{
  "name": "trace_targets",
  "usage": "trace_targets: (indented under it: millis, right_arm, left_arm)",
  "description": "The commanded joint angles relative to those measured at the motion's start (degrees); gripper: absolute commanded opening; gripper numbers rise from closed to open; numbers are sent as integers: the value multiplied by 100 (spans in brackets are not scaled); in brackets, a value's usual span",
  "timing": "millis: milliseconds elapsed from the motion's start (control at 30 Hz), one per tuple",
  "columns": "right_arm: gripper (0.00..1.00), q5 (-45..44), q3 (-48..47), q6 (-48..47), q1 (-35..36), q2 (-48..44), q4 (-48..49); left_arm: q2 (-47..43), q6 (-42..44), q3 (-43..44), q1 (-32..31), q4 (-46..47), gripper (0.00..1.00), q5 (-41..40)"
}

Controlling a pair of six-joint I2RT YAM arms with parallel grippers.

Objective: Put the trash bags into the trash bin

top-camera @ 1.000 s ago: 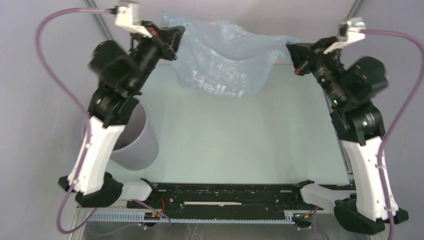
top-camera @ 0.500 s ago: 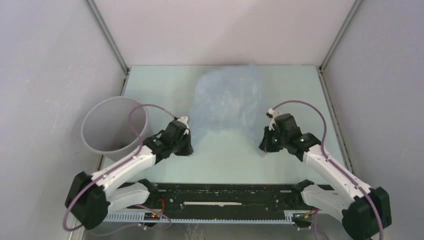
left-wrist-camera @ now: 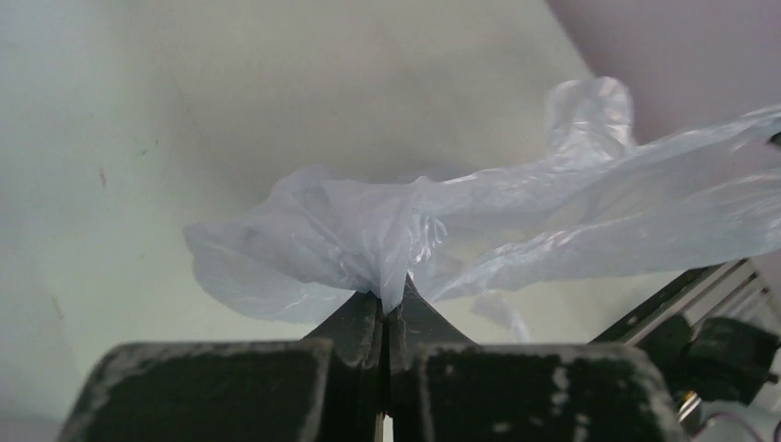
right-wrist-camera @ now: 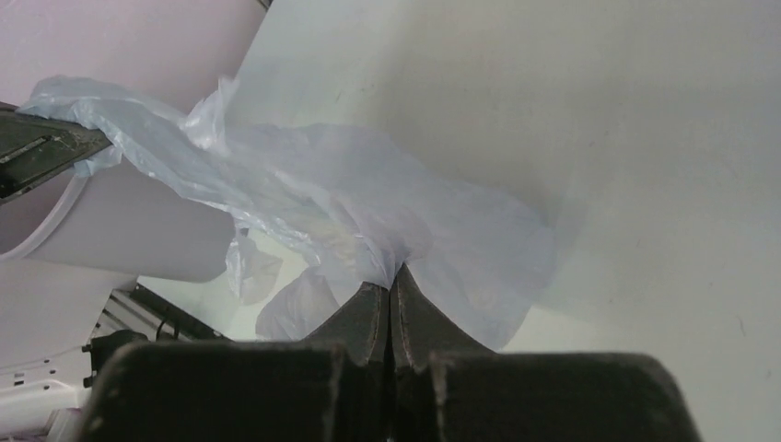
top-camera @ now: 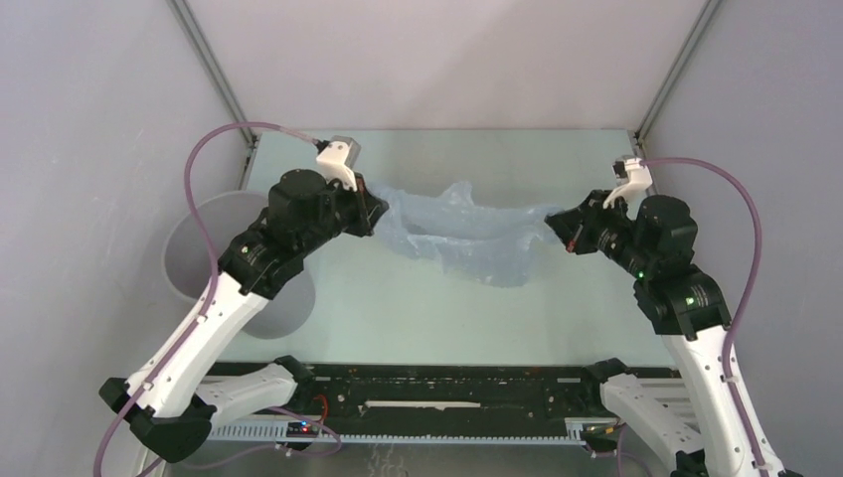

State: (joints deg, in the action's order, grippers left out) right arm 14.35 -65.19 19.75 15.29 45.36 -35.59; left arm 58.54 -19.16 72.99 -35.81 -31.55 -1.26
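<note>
Both arms were lower than a second earlier, holding the thin, pale blue, translucent plastic film bag (top-camera: pixel 467 238) above the pale green table (top-camera: pixel 447 318). The left gripper (top-camera: pixel 374 213) and the right gripper (top-camera: pixel 560 227) were each pressed together on a bunched edge of the film, which sagged between them. The plain grey round plastic bin (top-camera: pixel 194 253) stood at the table's left edge, apart from the bag.

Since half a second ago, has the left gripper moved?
Yes. The left gripper, shut on the trash bag, moved up, away from the table.
</note>
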Motion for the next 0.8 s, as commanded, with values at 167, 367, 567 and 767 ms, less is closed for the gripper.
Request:
trace_targets:
  millis: [167,367,567,767]
  right_arm:
    - [0,-546,-431,698,-298,-346,-352]
    - [0,-1497,-829,633,-298,-323,-864]
    - [0,-2001,-1223,443,-298,-337,-1277]
    - [0,-1987,-1330,356,-298,-402,-1287]
  left_arm:
    - [-188,-100,1033,39,-1226,71,-549]
    - [-580,-605,1548,40,-2159,88,-1850]
    - [-809,-1339,1595,205,-3594,89,-3868]
    - [-549,-1509,1468,965,-3879,90,-3777]
